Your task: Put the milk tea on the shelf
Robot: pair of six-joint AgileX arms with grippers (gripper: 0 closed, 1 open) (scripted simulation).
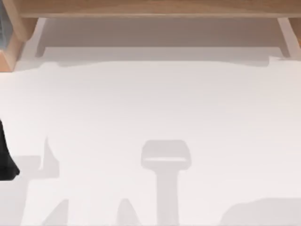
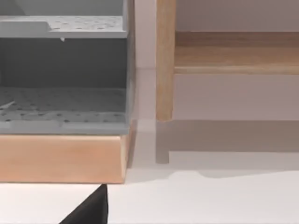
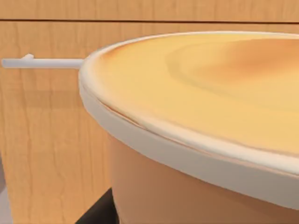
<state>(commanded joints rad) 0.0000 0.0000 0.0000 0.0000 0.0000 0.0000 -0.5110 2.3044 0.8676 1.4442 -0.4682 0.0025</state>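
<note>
The milk tea [image 3: 196, 121] stands close before the right gripper; a grey rack [image 2: 63, 70] stands beside the shelf.

We look down on a pale white table [image 1: 155, 108], evenly lit, with soft grey shadows lying across its near part and a band of shade at its far edge. At the table's far left corner stands a grey rack [image 2: 63, 70] with speckled, perforated-looking tiers, set on a light wooden base [image 2: 60, 158]. Behind it, in the left wrist view, a plain pale wall [image 2: 233, 14] closes the scene.
</note>
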